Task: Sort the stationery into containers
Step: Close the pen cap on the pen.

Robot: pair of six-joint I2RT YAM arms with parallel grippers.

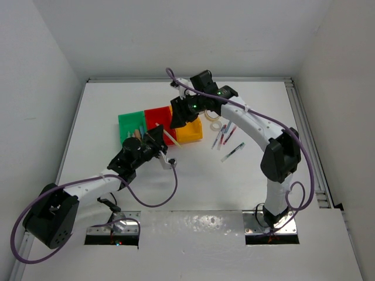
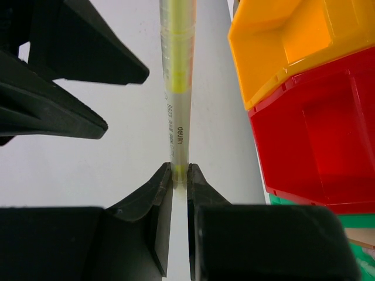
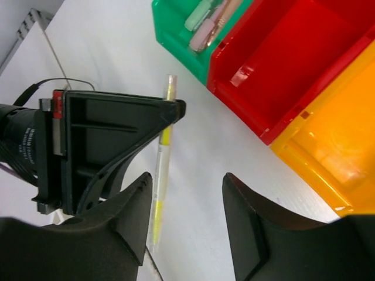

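- Left gripper (image 2: pixel 180 175): closed on the slim translucent plastic pen with a yellow-green core (image 2: pixel 177 88), pinching it near 1 end. The rest of the barrel runs out past the fingertips.
- Pen position: in the air over the front part of the red open-top plastic bin (image 2: pixel 316 134), not touching it. The barrel runs slantwise to the row of 3 joined bins.
- Handling (judged): the pen looks light and stiff, with a smooth round barrel that may roll or swivel between the pads. An end grip gives it leverage to droop, so a hold nearer mid-barrel would be steadier.
- Right gripper (image 3: pixel 186 199): jaws apart, with nothing between them. It hangs over the red bin's border with the yellow open-top plastic bin (image 3: pixel 340 152).
- Green open-top plastic bin (image 3: pixel 176 29): on the red bin's far side from the yellow one. It holds a few pale pastel sticks (image 3: pixel 202 14).
- Loose thin pens (image 1: pixel 222 136) and a tan tape ring (image 1: pixel 217 125): on the white table (image 1: pixel 205 181), beyond the yellow bin, well apart from the red bin.
- Hard to make out:
  - The pen's free end is cut off in the left wrist view, and its gripped end is buried between the pads.

  - From above, the right gripper covers part of the red and yellow bins.
  - The number of pastel sticks is unclear.
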